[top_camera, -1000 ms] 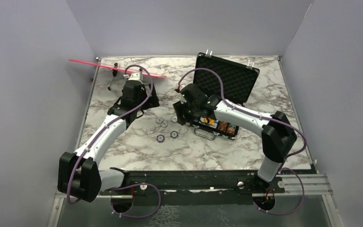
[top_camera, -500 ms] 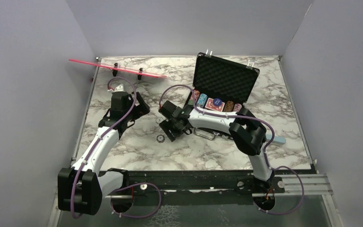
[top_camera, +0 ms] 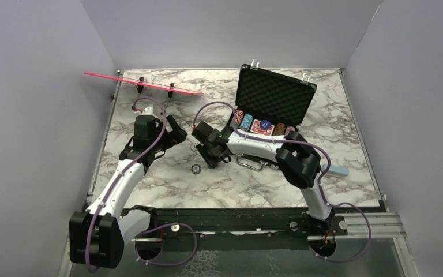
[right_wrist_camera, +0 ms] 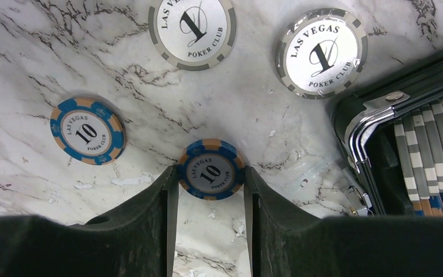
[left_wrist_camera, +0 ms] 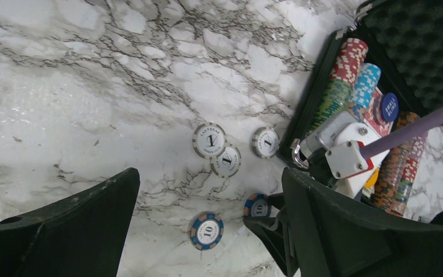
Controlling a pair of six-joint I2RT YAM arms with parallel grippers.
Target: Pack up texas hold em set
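Pinched in the right gripper point(right_wrist_camera: 211, 180): round blue-and-orange "10" poker chip point(right_wrist_camera: 210, 171), flat on white marble table point(right_wrist_camera: 34, 57), near open black foam-lined briefcase point(top_camera: 274, 98). Left gripper point(left_wrist_camera: 209, 179) spread wide, empty.

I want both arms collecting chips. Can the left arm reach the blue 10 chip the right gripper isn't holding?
Probably yes. The left gripper hangs open above the table near the free blue chip; nothing covers it. The right gripper, gripping the other blue chip, sits close by.
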